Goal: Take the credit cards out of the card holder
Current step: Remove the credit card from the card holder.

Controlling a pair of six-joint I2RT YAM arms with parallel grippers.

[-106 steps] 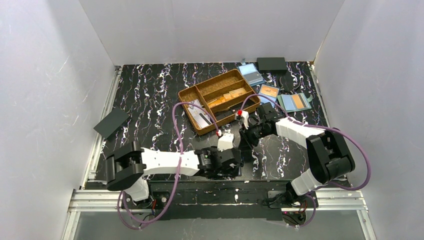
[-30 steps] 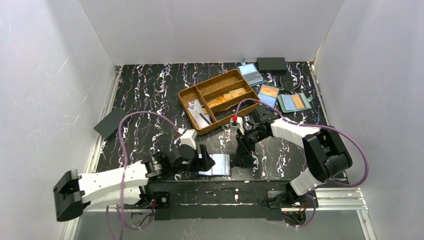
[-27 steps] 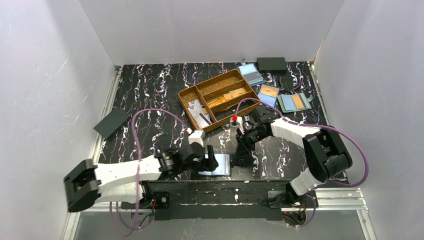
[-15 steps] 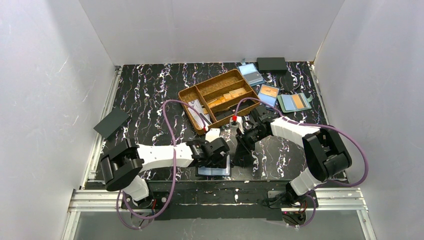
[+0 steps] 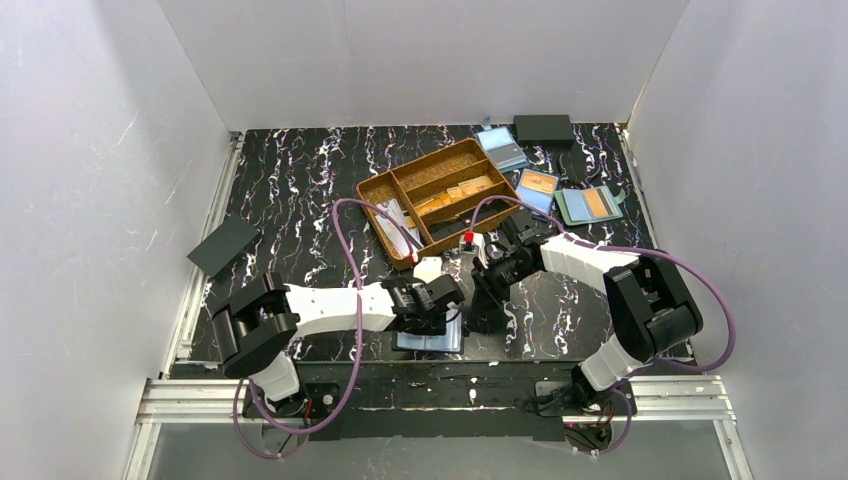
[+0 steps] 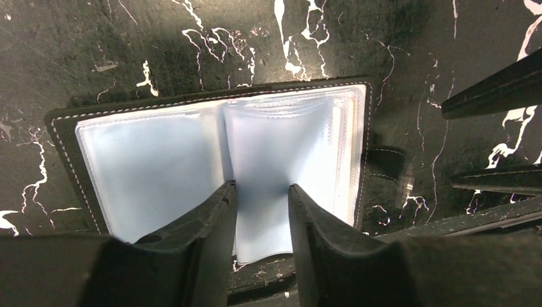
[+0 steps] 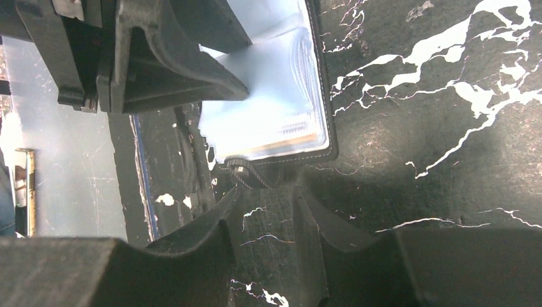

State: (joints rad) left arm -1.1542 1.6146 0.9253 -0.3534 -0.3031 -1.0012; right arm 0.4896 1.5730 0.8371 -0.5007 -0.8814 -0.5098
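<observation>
Two things had changed in the last second. The left arm (image 5: 330, 305), which had been swung out wide to the left, had folded back in, and the left gripper (image 6: 261, 195) had come down onto the open card holder (image 5: 430, 342). The holder itself had not shifted. It lay spread flat at the near edge of the table (image 5: 300, 180), black cover down and pale blue pages up, with its snap tab (image 7: 246, 176) on the side nearer the right arm (image 5: 590, 262). In the left wrist view the fingers (image 6: 211, 236) stood a little apart, one tip at the spine and the other on the right-hand page. A pale sleeve showed face-on between them, so they seemed to grip nothing. The right gripper (image 7: 265, 195) had scarcely moved. It hung low just beside the holder, narrowly parted and empty, the tab just past its fingertips. The sleeves in view looked empty, with no card or print showing in the right wrist view. The left arm's return had brought its gripper to these empty-looking sleeves, with no card in view there to take out.
</observation>
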